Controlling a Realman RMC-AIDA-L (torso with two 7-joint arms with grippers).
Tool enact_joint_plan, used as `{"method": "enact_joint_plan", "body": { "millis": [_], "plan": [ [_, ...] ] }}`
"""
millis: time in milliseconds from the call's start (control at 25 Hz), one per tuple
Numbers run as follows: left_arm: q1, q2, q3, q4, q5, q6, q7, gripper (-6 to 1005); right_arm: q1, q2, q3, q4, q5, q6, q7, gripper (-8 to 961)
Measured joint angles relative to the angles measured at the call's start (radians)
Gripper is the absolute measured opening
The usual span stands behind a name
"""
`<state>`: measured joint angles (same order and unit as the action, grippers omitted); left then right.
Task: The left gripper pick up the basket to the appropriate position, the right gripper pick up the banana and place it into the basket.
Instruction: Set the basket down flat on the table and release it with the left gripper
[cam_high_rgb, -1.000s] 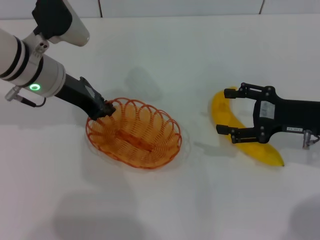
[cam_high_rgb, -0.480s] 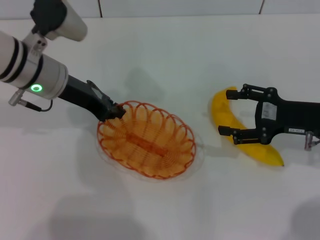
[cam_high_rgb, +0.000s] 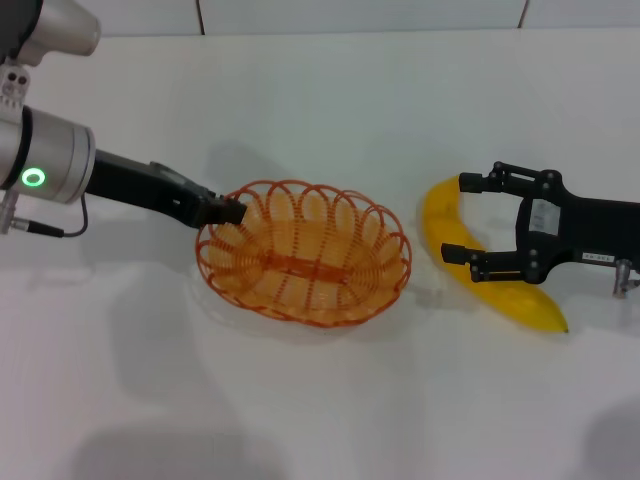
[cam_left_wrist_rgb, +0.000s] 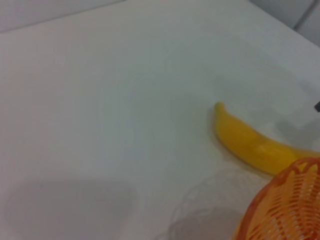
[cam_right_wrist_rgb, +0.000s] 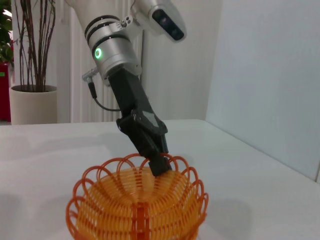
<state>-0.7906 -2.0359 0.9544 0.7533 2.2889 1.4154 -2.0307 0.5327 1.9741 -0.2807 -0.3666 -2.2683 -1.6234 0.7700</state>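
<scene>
1. Head view is showing me the left gripper (cam_high_rgb: 228, 211) clamping the scalloped rim of the orange wire basket (cam_high_rgb: 304, 266) at its left end, jaws closed on the wire.
2. I am seeing the basket sitting near the middle of the white table (cam_high_rgb: 320, 400), lifted slightly off it, its shadow falling beneath.
3. I am watching the right gripper (cam_high_rgb: 472, 220) hanging over the banana (cam_high_rgb: 470, 258), jaws spread wide and straddling its upper half, not closing on it.
4. I am finding the banana lying on the table just to the right of the basket, a narrow strip of bare surface between them.
5. Right wrist view is giving me the left arm slanting down onto the basket's far rim (cam_right_wrist_rgb: 138, 200); a potted plant (cam_right_wrist_rgb: 29, 90) is standing well behind.
6. I am reading open table in front of and behind the basket, with the wall edge running along the back.
</scene>
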Motion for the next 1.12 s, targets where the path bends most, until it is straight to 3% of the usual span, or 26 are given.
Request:
{"method": "enact_joint_plan", "body": {
  "millis": [480, 1120],
  "plan": [
    [-0.013, -0.006, 0.012, -0.075, 0.061, -0.181, -0.099, 100, 0.01, 0.003, 0.0, 0.0, 0.0, -0.001, 0.0, 889],
    [-0.053, -0.005, 0.011, -0.147, 0.078, -0.254, -0.116, 160, 0.01, 0.005, 0.0, 0.0, -0.001, -0.001, 0.0, 888]
  ]
}}
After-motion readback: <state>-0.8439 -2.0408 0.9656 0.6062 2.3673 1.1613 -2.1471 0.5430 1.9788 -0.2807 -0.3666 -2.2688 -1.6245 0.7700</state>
